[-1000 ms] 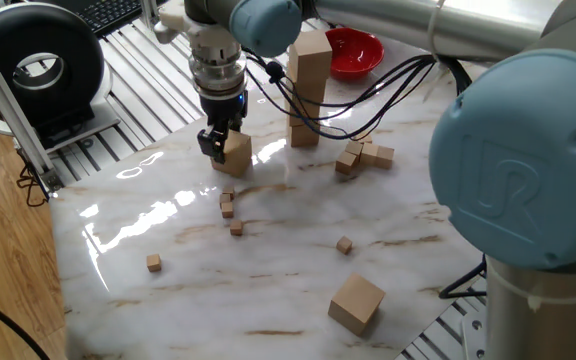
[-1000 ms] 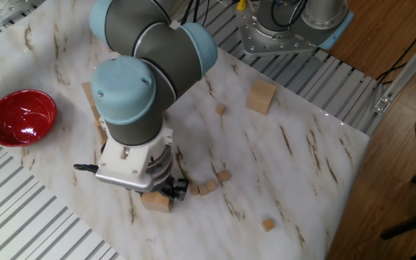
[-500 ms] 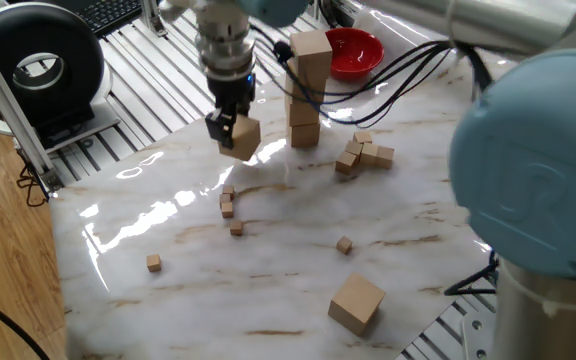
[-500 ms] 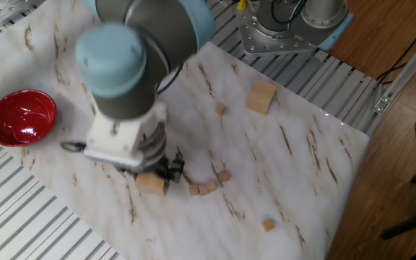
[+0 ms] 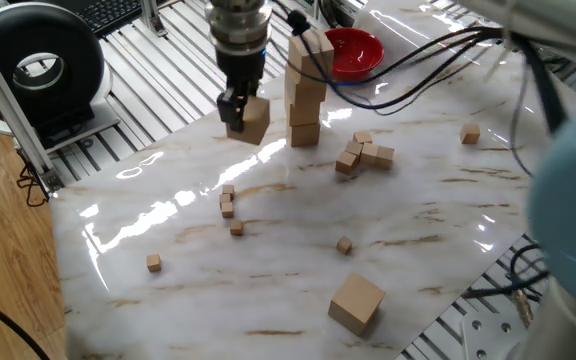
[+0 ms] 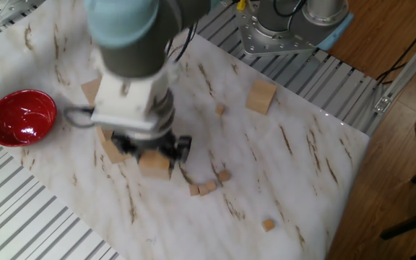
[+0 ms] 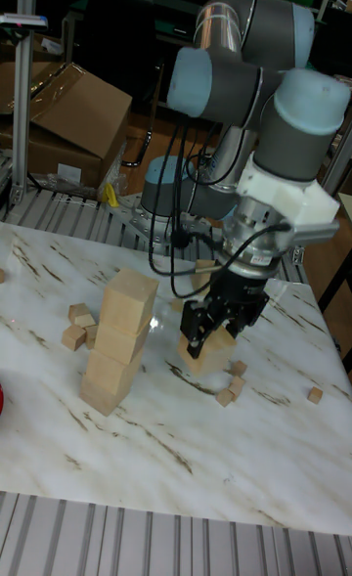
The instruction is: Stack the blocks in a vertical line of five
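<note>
One fixed view: a white marble-patterned bench sits on a ribbed metal frame, with a black ring-shaped device at the far left. The gripper hangs off the bench surface with its jaws closed narrowly on a carried block, which is raised clear of the marble. Just beside it stands the stack of blocks, four high, slightly twisted. A loose block lies alone near the front edge, well apart from the stack. Tiny cubes cluster to one side of the stack; others are scattered across the middle. A red bowl sits behind the stack; nothing can be made out inside it.

The other fixed view: the arm's wrist covers most of the gripper. The carried block shows below it, gripped between the dark jaws. The red bowl lies at the left edge, its interior showing only glossy red. The loose block rests near the far edge.

Tall fixed view: the gripper clamps the carried block beside the stack of blocks; whether the block touches the bench cannot be told here.
</note>
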`<state>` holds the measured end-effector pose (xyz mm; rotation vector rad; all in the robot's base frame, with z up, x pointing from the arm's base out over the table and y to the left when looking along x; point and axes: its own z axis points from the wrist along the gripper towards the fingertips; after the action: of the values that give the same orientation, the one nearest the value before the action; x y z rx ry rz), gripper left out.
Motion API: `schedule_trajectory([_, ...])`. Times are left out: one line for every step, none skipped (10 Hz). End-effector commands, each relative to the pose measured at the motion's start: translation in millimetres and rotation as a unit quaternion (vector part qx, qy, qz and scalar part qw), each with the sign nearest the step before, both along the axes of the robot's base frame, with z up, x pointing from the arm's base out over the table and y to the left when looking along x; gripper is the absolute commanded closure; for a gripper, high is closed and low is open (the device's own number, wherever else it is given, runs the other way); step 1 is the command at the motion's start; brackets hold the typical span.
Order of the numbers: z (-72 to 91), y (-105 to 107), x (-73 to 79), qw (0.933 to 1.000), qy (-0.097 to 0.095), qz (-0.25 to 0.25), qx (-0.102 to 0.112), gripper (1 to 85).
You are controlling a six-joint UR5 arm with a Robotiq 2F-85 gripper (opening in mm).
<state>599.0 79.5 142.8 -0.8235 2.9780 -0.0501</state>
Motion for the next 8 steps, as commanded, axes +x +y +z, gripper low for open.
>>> schedule_trajectory([22.6, -3, -18.7, 0.9999, -0.006, 0.010, -0.013, 46.3])
schedule_trajectory([22.8, -12, -25.5, 0.9993, 0.008, 0.021, -0.031, 46.3])
schedule_trajectory([25.7, -37, -28.7, 0.9959, 0.017, 0.039, -0.079, 44.7])
schedule_trajectory([25.6, -37, -34.6, 0.9966, 0.026, 0.015, -0.077, 44.3])
schedule_trajectory([23.4, -21, -28.5, 0.9989, 0.013, -0.008, -0.046, 45.3])
schedule_trajectory([22.4, -8, -26.1, 0.9996, 0.008, -0.017, -0.020, 45.3])
schedule_trajectory([22.0, 2, -27.7, 0.9995, 0.011, -0.028, 0.000, 45.3])
schedule_trajectory([21.8, 2, -36.9, 0.9992, 0.028, -0.027, -0.002, 45.3])
